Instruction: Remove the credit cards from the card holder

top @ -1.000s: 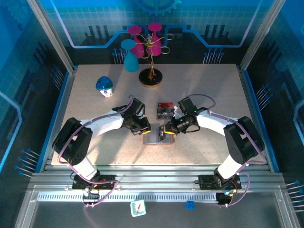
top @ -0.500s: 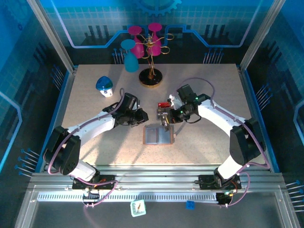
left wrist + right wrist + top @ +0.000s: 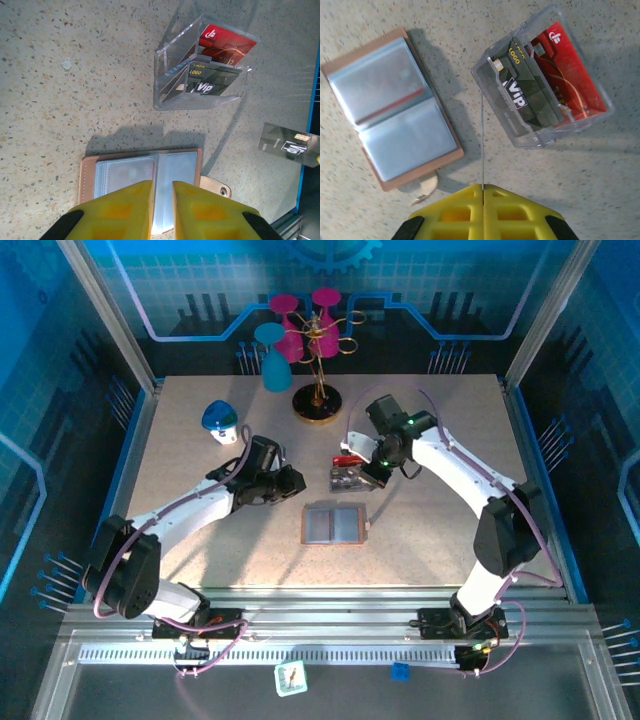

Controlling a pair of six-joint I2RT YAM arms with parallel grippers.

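Looks nearly finished, with the card holder point(image 3: 332, 525) open on the worktop point(image 3: 250, 560), credit cards point(image 3: 540, 95) in the clear box point(image 3: 517, 135), right claw point(image 3: 483, 187) pinching one dark card point(image 3: 287, 145) beside it, left claw point(image 3: 162, 185) barely parted, empty.

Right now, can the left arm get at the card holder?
Probably yes. The card holder lies open on the table just ahead of the left pincer, nothing between them. The right pincer, gripping a card, is over by the clear box, out of the way.
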